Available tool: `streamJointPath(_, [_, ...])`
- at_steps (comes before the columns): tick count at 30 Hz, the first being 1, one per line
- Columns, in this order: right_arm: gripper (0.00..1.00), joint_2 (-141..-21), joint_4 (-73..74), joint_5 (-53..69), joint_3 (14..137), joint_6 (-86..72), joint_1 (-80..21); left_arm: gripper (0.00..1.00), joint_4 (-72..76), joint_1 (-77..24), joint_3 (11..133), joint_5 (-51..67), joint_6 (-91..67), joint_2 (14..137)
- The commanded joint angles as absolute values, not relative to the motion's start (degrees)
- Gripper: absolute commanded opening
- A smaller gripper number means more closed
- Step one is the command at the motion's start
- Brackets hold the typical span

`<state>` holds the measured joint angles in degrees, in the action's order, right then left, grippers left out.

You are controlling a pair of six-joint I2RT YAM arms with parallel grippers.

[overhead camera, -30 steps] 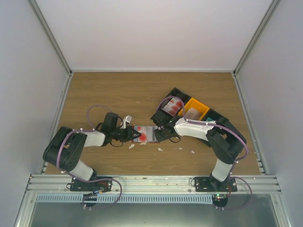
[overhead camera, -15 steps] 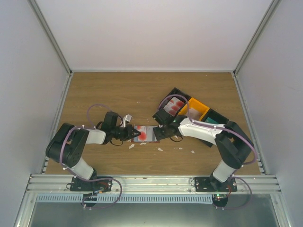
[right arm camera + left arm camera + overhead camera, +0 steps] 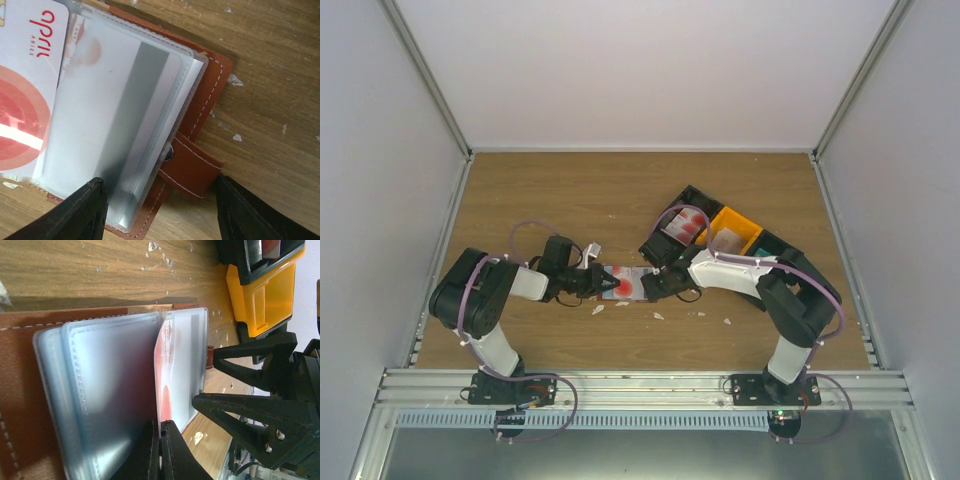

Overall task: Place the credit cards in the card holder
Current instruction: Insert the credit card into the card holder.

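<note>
You have a wood-grain tabletop (image 3: 570, 190) enclosed by plain white walls (image 3: 640, 70), with a metal rail (image 3: 640, 380) along the near edge where both arms are bolted. Small white scraps (image 3: 658, 316) lie scattered on the wood just in front of the work area.

Containers: a black bin (image 3: 688, 194) sits right of centre toward the rear, with red-marked cards (image 3: 685, 225) inside. An orange bin (image 3: 748, 222) is touching it on the right and holds a pale card (image 3: 730, 238). The right arm covers the bins further along, so you cannot read their contents.

The card holder (image 3: 638, 285) lies open at mid-table between the two tools, brown leather underneath and its clear pockets fanned upward. Its snap tab (image 3: 192, 167) points toward the right arm.

Your left tool (image 3: 160, 455) is pinched tight on the edge of a red-and-white card (image 3: 25, 125), which stands tilted among the pockets. Whether the card is seated in a pocket cannot be told.

Your right tool (image 3: 160, 200) is spread wide and holds nothing. Its fingers (image 3: 90, 207) straddle the tab side of the holder.
</note>
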<state>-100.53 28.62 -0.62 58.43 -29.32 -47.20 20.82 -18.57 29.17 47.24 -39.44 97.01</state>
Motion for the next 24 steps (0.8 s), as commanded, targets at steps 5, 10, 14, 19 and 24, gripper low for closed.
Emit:
streamJointPath(5, [0.56, -102.0, 28.9, -1.3, 57.2, -31.2, -47.1, 0.00, 24.7, -18.3, 30.2, 50.2, -43.3, 101.3])
streamJointPath(10, [0.53, -101.9, 27.9, -0.2, 56.7, -32.0, -47.0, 0.00, 24.0, -18.4, 30.8, 51.1, -44.8, 101.6])
streamJointPath(14, [0.52, -101.7, 27.7, -0.2, 56.9, -32.0, -46.9, 0.00, 22.7, -18.4, 31.3, 52.1, -45.8, 102.4])
streamJointPath(19, [0.52, -101.7, 27.5, -0.2, 57.0, -31.9, -46.8, 0.00, 19.5, -19.1, 32.5, 52.9, -44.5, 102.6])
streamJointPath(24, [0.51, -101.8, 27.2, -0.2, 57.1, -31.7, -46.6, 0.02, 15.2, -20.2, 36.1, 53.8, -42.1, 104.3])
